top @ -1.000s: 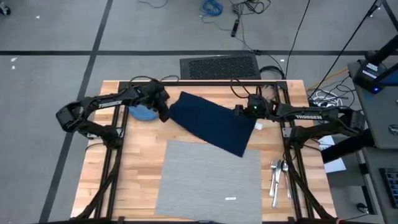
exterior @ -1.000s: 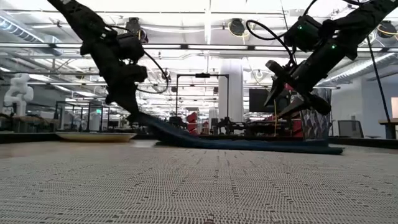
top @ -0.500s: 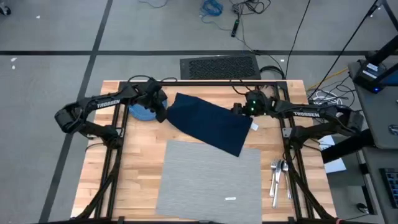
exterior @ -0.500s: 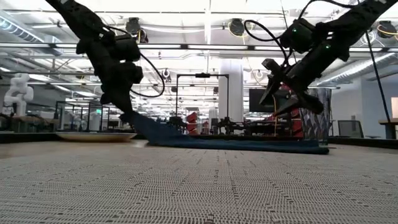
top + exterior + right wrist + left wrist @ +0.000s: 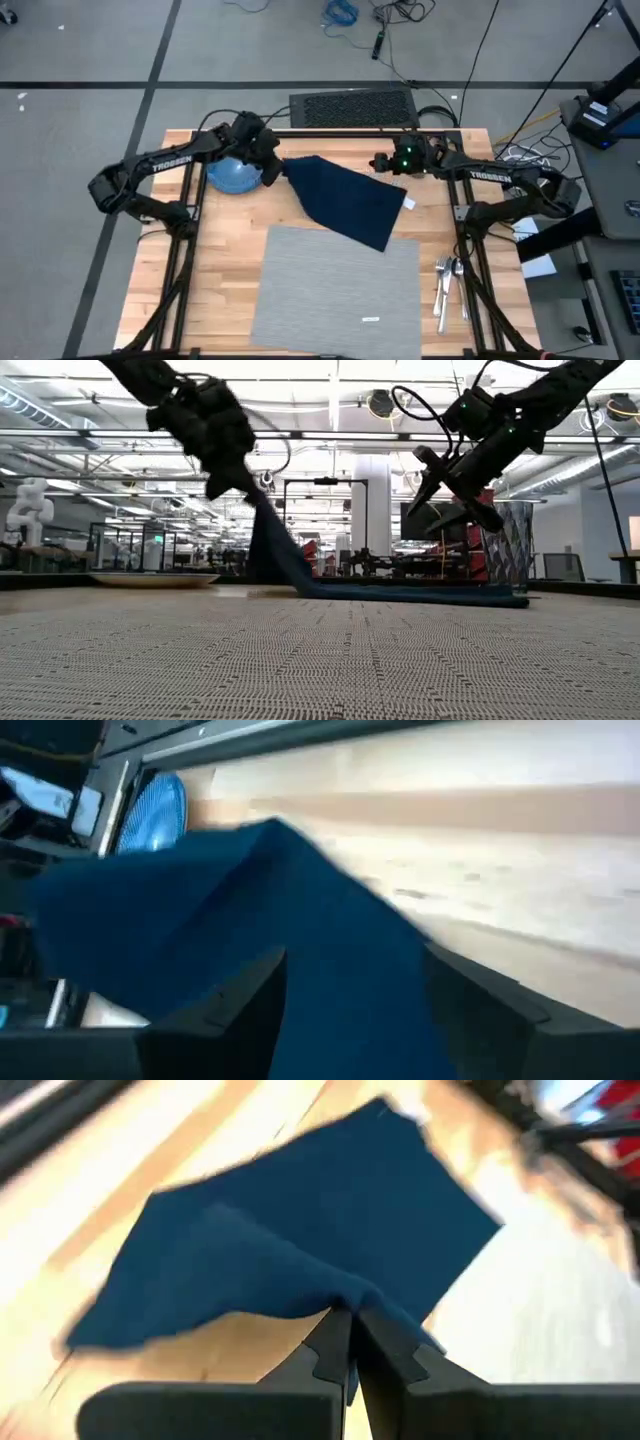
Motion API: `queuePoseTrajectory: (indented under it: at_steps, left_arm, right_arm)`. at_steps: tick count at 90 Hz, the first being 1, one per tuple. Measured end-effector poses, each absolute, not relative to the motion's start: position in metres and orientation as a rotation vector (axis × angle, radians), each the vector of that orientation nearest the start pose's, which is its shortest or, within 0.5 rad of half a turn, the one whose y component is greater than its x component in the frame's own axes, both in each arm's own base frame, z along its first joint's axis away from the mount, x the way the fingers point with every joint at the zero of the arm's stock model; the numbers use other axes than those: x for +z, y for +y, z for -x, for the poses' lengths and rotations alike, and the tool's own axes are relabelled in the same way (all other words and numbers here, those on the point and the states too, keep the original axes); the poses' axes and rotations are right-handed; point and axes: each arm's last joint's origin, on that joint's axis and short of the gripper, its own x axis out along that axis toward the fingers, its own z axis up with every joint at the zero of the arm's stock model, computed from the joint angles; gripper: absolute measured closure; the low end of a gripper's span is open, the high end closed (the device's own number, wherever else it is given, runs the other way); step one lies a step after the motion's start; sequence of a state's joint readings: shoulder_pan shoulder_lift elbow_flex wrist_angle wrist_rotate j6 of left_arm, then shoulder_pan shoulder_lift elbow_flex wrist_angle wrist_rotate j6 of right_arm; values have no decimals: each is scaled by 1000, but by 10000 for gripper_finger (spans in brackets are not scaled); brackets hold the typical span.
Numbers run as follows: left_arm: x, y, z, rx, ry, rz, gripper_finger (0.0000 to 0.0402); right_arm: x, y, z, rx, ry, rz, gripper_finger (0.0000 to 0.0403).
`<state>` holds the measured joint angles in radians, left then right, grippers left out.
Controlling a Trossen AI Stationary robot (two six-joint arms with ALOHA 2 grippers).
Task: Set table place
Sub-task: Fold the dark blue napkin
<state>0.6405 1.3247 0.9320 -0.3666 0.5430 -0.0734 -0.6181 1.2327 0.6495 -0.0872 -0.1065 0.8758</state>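
Note:
A dark navy napkin (image 5: 350, 200) lies aslant on the wooden table (image 5: 220, 260), just beyond the light-grey placemat (image 5: 340, 285). My left gripper (image 5: 272, 170) is shut on the napkin's left corner and holds it up off the wood. A blue dish (image 5: 232, 176) sits on the table beside that gripper. My right gripper (image 5: 450, 490) hangs open above the napkin's right part, clear of it; in the right wrist view the cloth (image 5: 250, 900) shows beyond its spread fingers. My left gripper pinches the napkin's left corner (image 5: 340, 1302) between its two shut fingers; whether one layer or several, I cannot tell. The fingers come from above, slanting in from the table's left. The cloth runs down from the raised corner (image 5: 262, 520), and its right part (image 5: 420, 595) lies flat on the table.
Cutlery (image 5: 447, 280) lies on the table to the right of the placemat. Black frame rails (image 5: 180, 250) run along both sides of the tabletop. Bare wood shows left of the placemat.
My left gripper has risen and gone a little toward the far right, lifting the napkin's left corner off the table while the napkin's right part stays down. My right gripper, still open, has moved up and toward the far edge.

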Motion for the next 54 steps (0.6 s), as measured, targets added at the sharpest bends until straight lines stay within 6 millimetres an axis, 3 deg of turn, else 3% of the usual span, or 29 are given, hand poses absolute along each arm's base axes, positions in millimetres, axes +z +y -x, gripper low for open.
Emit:
queuePoseTrajectory:
  at_steps: [11,19,27,41,54]
  left_arm:
    - [276,145,-244,69,512,424,401]
    - [278,140,-263,22,433,398,401]
    - [262,131,-293,-67,402,411,401]
    - [214,105,-353,-202,512,481,401]
    - [202,87,-401,-276,530,470,401]
  right_arm:
    - [212,-149,-197,-743,361,-1086,188]
    - [216,-156,-193,-746,340,-1098,188]
    - [220,-163,-190,-725,325,-1103,188]
    - [225,-171,-182,-694,307,-1135,188]
    - [232,-172,-177,-693,269,-1144,188]
